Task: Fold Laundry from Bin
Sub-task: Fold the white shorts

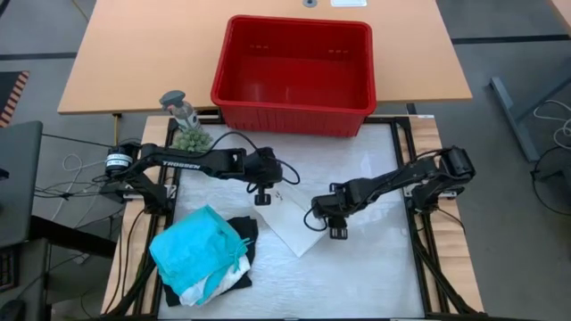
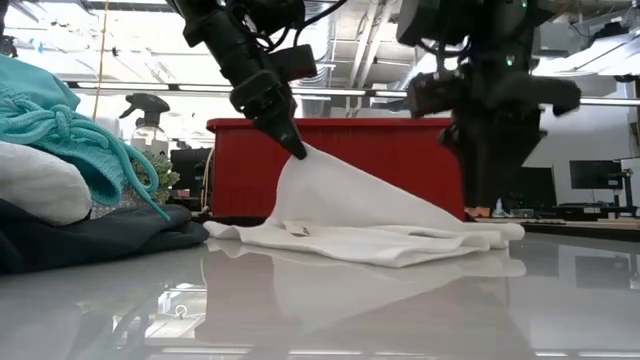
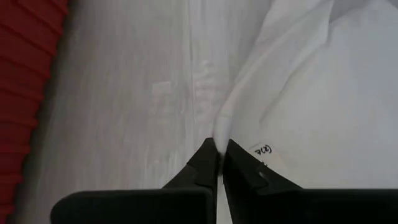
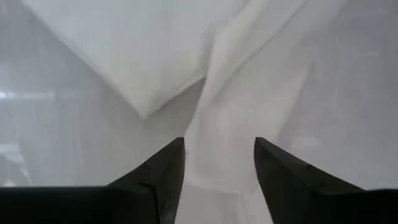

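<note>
One pile: sitting at the table's (image 1: 384, 276) front-left corner, with a teal garment (image 1: 194, 245) lying on top, a white piece (image 1: 223, 283) poking out under it, and a black garment (image 1: 239, 234) at the bottom; it is looking more bunched than neatly squared, so I am judging these as handled but only roughly folded.
Plant and spray bottle: a small green plant (image 1: 191, 138) and a spray bottle (image 1: 181, 105) are standing at the table's back-left corner, outside the job.
Left gripper (image 1: 261, 197): it is pinching a raised corner of the white garment (image 1: 290, 223), with its jaws pressed tight on the cloth; in the low view the fabric is hanging from its tip like a tent.
White garment: it is lying near the middle of the table, between the two arms, one end lifted and the rest spread flat on the surface; a small printed tag (image 3: 262, 149) is showing close to the pinched spot.
Right gripper (image 1: 335, 227): it is hovering low over the garment's right end with its jaws standing wide and nothing between them; cloth is lying beneath the gap, not gripped.
Bin (image 1: 294, 111): the red bin is sitting across the table's back edge, and from above it is looking emptied out.
Progress: unloading appears finished; this white piece seems to be the last one, and its fold is only beginning.
Left to do: the right side is needing a grip, then the fold, then stacking on the pile.
</note>
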